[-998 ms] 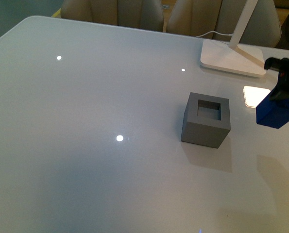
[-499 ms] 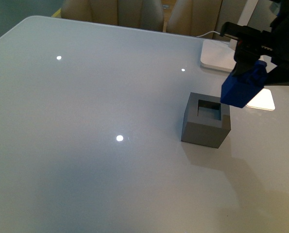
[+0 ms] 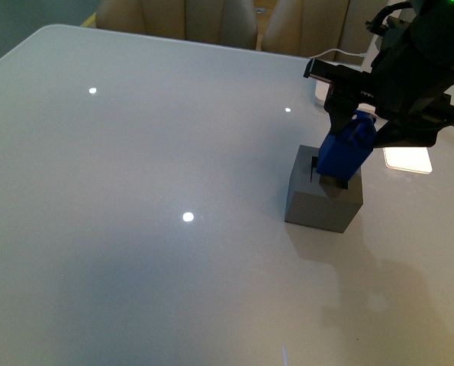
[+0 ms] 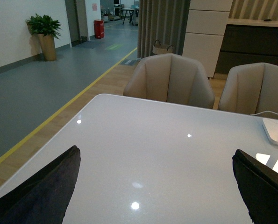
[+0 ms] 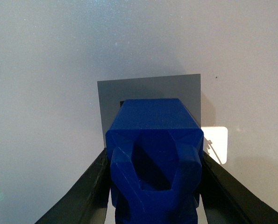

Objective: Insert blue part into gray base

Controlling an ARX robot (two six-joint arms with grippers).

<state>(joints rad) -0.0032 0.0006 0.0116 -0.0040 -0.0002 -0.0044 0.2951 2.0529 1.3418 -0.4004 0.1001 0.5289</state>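
The gray base (image 3: 322, 203) is a matte gray cube with a square hole in its top, standing right of the table's middle. My right gripper (image 3: 352, 137) is shut on the blue part (image 3: 346, 152) and holds it directly over the hole, its lower end at the opening. In the right wrist view the blue part (image 5: 153, 158) fills the space between the black fingers (image 5: 89, 186), with the gray base (image 5: 143, 93) beyond it. My left gripper (image 4: 155, 186) is open and empty above bare table; it does not show in the front view.
A white lamp foot (image 3: 323, 82) with its cable stands behind the base at the far right; its corner also shows in the left wrist view (image 4: 276, 130). A bright light patch (image 3: 408, 158) lies right of the base. Beige chairs (image 4: 174, 79) stand beyond the far table edge.
My right gripper has carried the blue part leftward from the table's right edge and brought it over the gray base's hole. The base has not moved.
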